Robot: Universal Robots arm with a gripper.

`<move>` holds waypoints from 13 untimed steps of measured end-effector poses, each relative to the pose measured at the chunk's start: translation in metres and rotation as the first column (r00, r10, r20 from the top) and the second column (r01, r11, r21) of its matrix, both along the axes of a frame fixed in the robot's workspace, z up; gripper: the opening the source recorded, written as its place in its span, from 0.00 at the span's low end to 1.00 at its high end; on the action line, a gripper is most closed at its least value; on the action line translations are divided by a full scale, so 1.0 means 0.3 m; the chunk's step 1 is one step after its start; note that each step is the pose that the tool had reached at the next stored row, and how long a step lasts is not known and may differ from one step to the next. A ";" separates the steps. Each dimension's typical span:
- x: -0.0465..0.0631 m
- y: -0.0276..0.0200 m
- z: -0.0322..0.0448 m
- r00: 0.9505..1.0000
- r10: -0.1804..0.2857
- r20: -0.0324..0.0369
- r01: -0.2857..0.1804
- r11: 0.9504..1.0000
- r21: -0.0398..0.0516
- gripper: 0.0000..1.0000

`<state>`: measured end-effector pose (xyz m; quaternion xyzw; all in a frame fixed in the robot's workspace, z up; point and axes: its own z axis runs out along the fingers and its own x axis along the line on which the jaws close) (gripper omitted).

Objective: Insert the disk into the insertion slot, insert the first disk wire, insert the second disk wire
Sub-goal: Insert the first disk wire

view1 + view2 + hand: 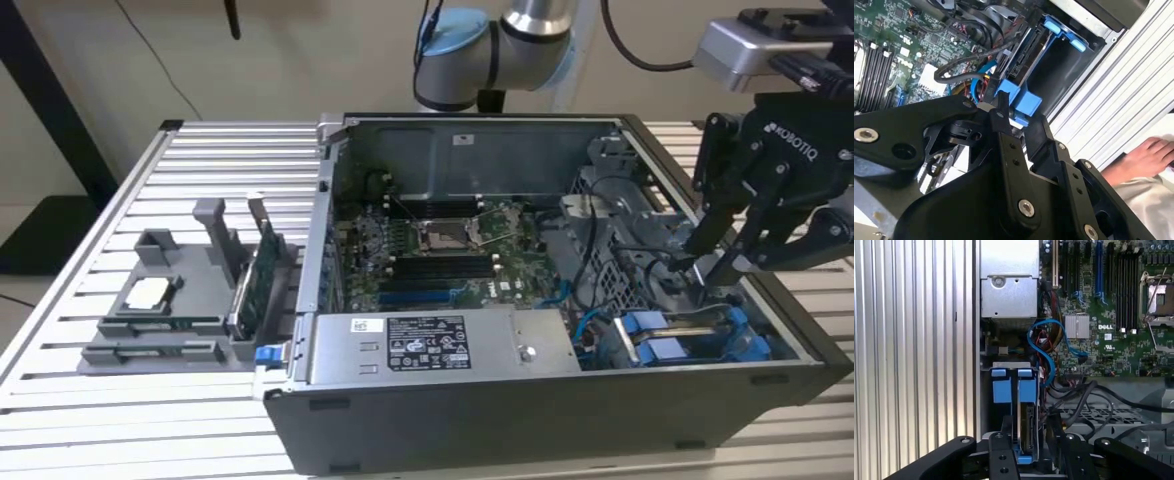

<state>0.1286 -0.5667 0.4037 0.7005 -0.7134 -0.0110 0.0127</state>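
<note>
The disk (1027, 427) is seen edge-on in the first wrist view, standing below my two fingers with its blue carrier end (1024, 458) closest to the camera. My gripper (1026, 442) is part open above the disk's end. In the second wrist view the blue carrier (1016, 97) sits at the gripper (1016, 114). In the exterior view the gripper (717, 258) hangs over the case's right front corner, just above the insertion slot (687, 335) with its blue frames. Loose black wires (1079, 395) and a blue wire (1051, 360) lie beside the slot.
The open case lies on a slatted metal table (200, 160). Inside it are the green motherboard (441, 245) and the grey power-supply box (427, 340). A grey fixture (174, 300) with parts stands at the exterior view's left. A person's hand (1144, 155) rests on the table beside the case.
</note>
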 end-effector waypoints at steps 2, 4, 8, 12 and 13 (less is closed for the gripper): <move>-0.003 0.006 -0.003 1.000 0.000 0.003 0.000 1.000 0.000 0.40; -0.004 0.011 -0.005 1.000 0.000 0.004 0.000 1.000 0.000 0.40; -0.004 0.012 -0.005 1.000 0.000 0.005 0.000 1.000 0.000 0.40; -0.004 0.012 -0.006 1.000 0.000 0.005 0.000 1.000 0.002 0.40; -0.004 0.013 -0.006 1.000 0.000 0.005 0.000 1.000 0.003 0.40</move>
